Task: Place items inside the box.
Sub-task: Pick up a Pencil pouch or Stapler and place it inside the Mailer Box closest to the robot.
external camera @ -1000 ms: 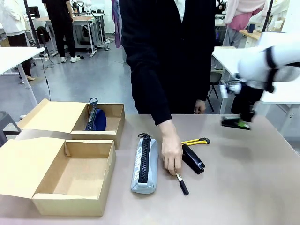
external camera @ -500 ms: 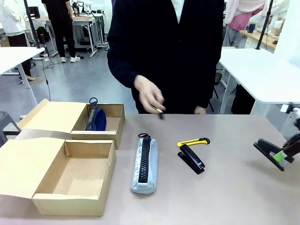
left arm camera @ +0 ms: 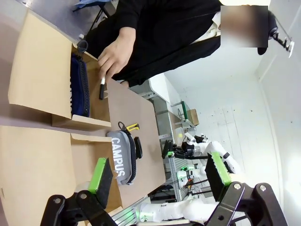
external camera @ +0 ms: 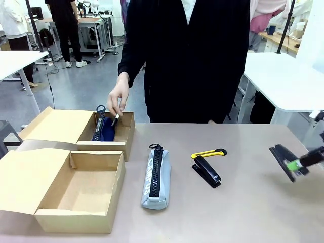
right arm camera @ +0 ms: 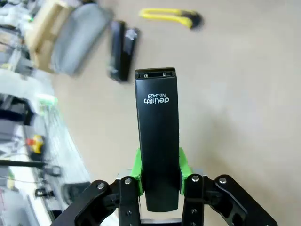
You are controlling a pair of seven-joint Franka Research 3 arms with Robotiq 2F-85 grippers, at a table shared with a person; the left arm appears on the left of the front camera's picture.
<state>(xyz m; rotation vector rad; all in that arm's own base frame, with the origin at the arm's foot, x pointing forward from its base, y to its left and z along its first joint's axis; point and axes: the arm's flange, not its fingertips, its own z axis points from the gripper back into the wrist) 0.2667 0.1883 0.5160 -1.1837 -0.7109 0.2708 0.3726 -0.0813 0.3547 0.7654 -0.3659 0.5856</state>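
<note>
Beside the boxes (external camera: 76, 221): grey case (external camera: 156, 178), knife (external camera: 208, 153), loose stapler (external camera: 208, 172).

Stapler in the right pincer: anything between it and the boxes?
Yes. On the table between the held stapler and the empty near box lie a second stapler, a yellow utility knife and the grey pencil case. The person's hand hovers over the far box.

The far box (external camera: 124, 132) is half hiding the navy pencil case (external camera: 104, 129). The person's hand (external camera: 118, 97) is covering the top of the marker pen (external camera: 116, 119). The right gripper (right arm camera: 159, 165) is gripping the held stapler (right arm camera: 157, 117) by its sides near the rear; the grey pencil case (right arm camera: 77, 37) and other stapler (right arm camera: 121, 55) are showing blurred.
</note>
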